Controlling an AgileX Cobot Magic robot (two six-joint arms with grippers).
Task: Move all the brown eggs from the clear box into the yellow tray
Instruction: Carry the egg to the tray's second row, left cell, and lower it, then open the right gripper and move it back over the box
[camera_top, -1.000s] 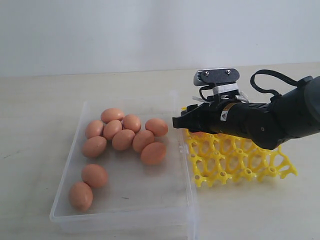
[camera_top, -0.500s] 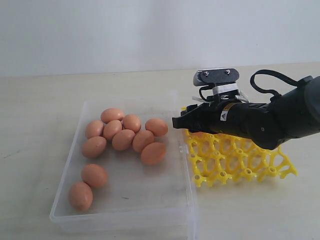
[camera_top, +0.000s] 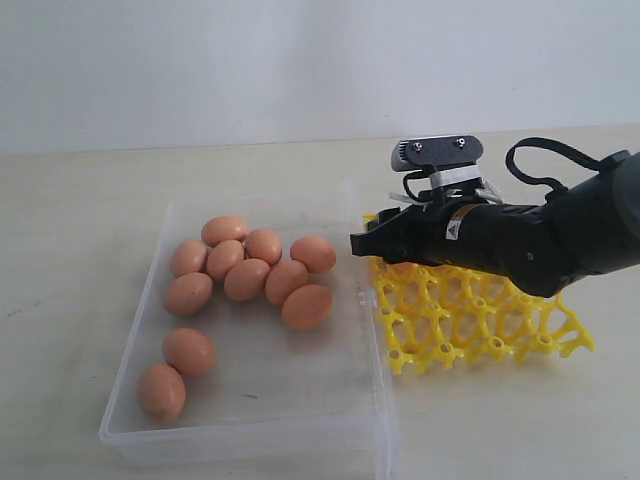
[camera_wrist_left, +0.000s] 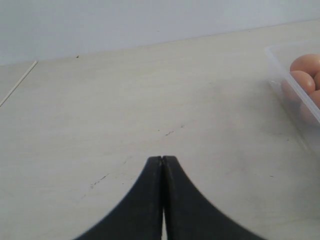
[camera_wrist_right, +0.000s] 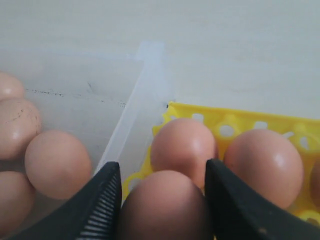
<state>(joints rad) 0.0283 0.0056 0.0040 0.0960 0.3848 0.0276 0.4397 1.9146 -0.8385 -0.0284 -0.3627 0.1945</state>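
Note:
Several brown eggs (camera_top: 248, 278) lie in the clear box (camera_top: 290, 375), most bunched at its far end and two nearer the front. The yellow tray (camera_top: 480, 320) lies just right of the box. My right gripper (camera_top: 356, 244) hovers over the tray's corner next to the box wall. It is shut on a brown egg (camera_wrist_right: 165, 207) that fills the space between its fingers (camera_wrist_right: 102, 200). Two eggs (camera_wrist_right: 182, 142) sit in tray cups just beyond it. My left gripper (camera_wrist_left: 163, 159) is shut on nothing, over bare table beside the box (camera_wrist_left: 287, 85).
The pale tabletop (camera_top: 80, 250) runs all round the box and tray to a white wall (camera_top: 300, 60) at the back. The right arm's black body (camera_top: 540, 245) and its cable loop hang over the tray's far half.
My right gripper has drifted slightly right with the egg still in it. The eggs in the box have not moved.

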